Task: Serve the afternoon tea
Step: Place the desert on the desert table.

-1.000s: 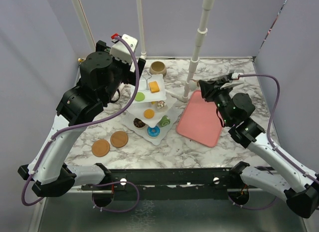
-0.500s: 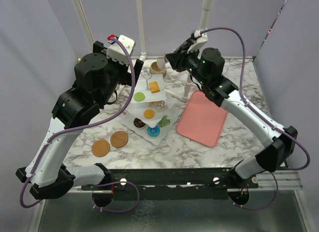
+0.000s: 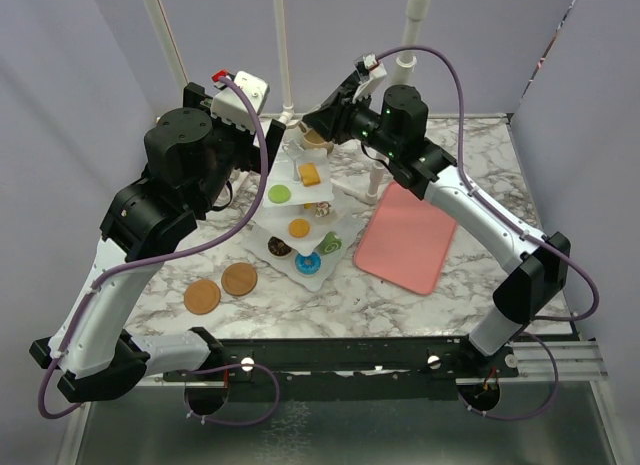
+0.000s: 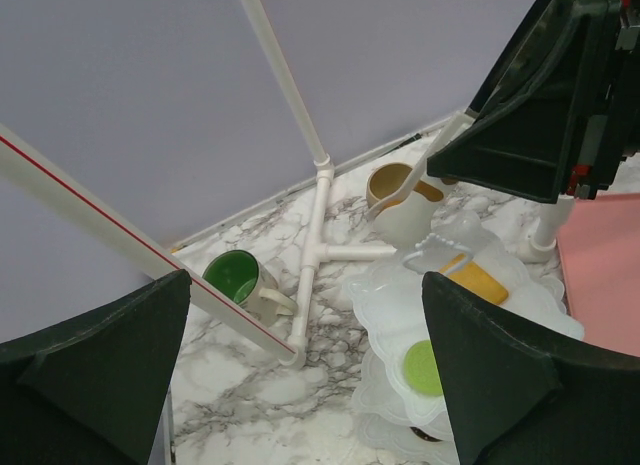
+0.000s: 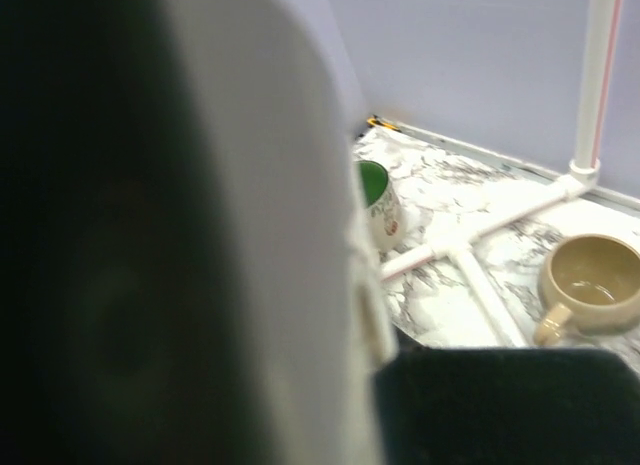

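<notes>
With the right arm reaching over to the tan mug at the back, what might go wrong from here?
1. The slender pale tool in the right gripper is well above the tan ceramic mug; a nudge might tip it against the white three-tier stand.
2. The open left gripper hovers close by, so the arms might collide above the stand.

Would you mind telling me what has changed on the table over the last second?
The right hand swung from beside the pink tray leftward and to the back, ending above the tan mug. The left arm edged slightly left. Nothing visibly grabbed or released; the tiered stand, pastries and tray stayed put.
</notes>
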Motion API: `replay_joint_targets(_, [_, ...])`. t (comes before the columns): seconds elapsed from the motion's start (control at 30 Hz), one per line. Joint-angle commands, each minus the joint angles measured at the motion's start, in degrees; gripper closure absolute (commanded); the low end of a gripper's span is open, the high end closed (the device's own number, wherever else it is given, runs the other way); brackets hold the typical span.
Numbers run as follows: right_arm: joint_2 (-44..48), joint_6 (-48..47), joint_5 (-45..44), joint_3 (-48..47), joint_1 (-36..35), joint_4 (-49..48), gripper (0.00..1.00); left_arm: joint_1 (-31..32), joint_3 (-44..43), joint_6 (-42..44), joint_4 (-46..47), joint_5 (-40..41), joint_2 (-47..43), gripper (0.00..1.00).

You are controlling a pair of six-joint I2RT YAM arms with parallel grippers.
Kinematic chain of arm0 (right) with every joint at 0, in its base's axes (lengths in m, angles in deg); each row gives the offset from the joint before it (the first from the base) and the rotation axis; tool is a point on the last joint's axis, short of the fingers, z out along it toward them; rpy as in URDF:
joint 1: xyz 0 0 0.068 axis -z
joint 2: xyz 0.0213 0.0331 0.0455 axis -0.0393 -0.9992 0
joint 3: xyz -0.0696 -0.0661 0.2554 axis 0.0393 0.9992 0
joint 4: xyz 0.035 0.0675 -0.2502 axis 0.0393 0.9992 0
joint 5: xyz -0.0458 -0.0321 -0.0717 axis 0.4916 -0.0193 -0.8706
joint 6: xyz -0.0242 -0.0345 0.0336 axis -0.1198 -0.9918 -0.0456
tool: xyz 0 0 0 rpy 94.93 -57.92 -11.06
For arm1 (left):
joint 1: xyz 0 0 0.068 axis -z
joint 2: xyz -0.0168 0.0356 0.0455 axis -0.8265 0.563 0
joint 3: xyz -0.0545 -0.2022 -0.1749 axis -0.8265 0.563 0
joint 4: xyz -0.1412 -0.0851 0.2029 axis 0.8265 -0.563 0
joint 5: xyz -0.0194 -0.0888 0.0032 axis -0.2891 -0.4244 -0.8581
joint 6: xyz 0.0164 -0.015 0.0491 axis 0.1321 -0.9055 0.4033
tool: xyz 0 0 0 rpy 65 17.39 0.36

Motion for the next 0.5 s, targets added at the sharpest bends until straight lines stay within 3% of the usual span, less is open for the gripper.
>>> replay_joint_targets(0.0, [-2.95, 3.44, 6.04, -3.44, -0.23, -2.78, 0.82, -0.30, -0.26, 0.49, -0.28, -0.35, -0.92, 0.01])
replay_joint_targets(0.3, [-6.99, 7.84, 9.38, -6.91, -0.19, -3.52, 0.77, -0.30, 0.73, 1.20, 0.35, 0.08, -1.07, 0.01])
replay_joint_targets(0.47, [-7.52, 8.39, 10.37, -6.72, -0.14, -3.75, 0.69, -0.30, 0.60, 1.30, 0.32, 0.23, -1.09, 0.01])
